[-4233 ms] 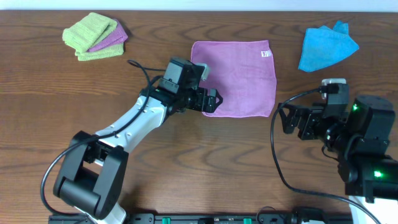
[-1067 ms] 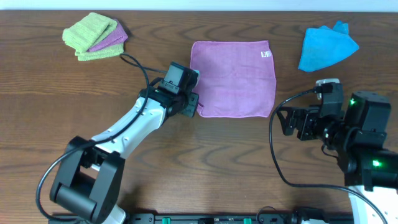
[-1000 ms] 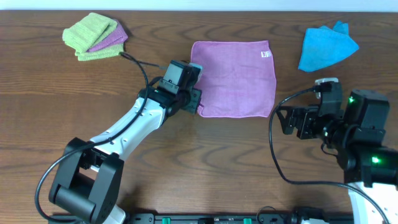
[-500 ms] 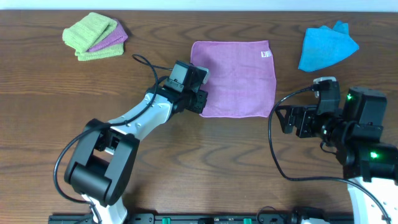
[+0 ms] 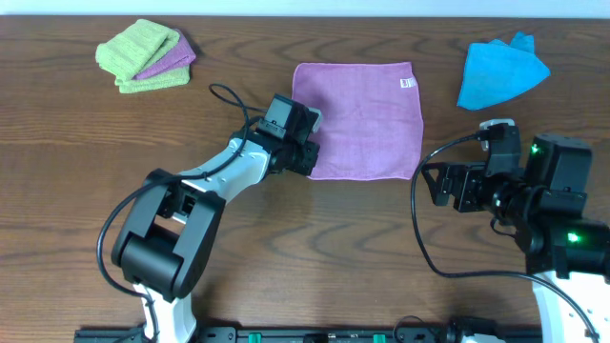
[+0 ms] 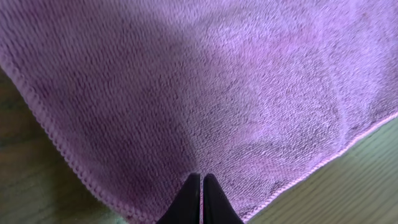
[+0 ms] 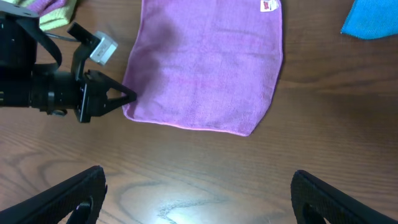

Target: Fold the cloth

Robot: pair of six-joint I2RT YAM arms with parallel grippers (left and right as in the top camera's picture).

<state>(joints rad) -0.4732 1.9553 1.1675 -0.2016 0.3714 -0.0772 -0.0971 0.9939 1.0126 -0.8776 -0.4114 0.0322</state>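
While the right tool [image 7: 199, 186] gapes, the left tool [image 6: 200, 180], tips together, touches the square terry cloth [image 6: 217, 81].

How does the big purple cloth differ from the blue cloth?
The purple cloth lies flat as a square; the blue cloth is bunched up. The purple cloth shows a white tag at one corner; the blue cloth shows none. The left claw is at the purple cloth's corner; nothing touches the blue cloth. Both rest on the table.

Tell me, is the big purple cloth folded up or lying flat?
Spread flat. The cloth lies as one square layer on the table, all four edges showing, no fold.
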